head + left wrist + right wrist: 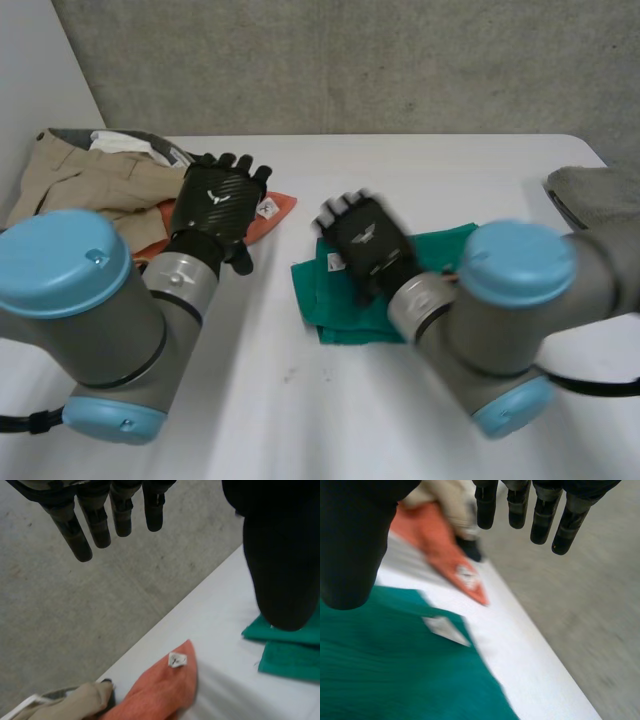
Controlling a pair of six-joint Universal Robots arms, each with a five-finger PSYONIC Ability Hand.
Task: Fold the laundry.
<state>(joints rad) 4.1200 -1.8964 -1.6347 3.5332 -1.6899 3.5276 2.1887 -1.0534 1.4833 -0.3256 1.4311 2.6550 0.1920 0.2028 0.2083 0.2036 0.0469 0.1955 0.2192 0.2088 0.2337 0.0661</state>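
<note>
Right hand [365, 245] open, fingers straight, empty, hovers over green cloth [335, 305], which lies folded under palm. Left hand [218, 205] likewise open, empty, above orange cloth [284, 206], which touches beige pile [80, 180]. Risks: sloppy pinch undoes green fold; tugging orange drags pile along.

You have no wording to read here. The left hand [218, 200] and the right hand [365, 245] each bear a pale emblem on the back, with no legible letters. A white tag [177, 659] sits near the orange cloth's [160, 690] right tip, and a second tag [445, 628] sits at the green cloth's [395, 680] left edge; their marks are too small to read
</note>
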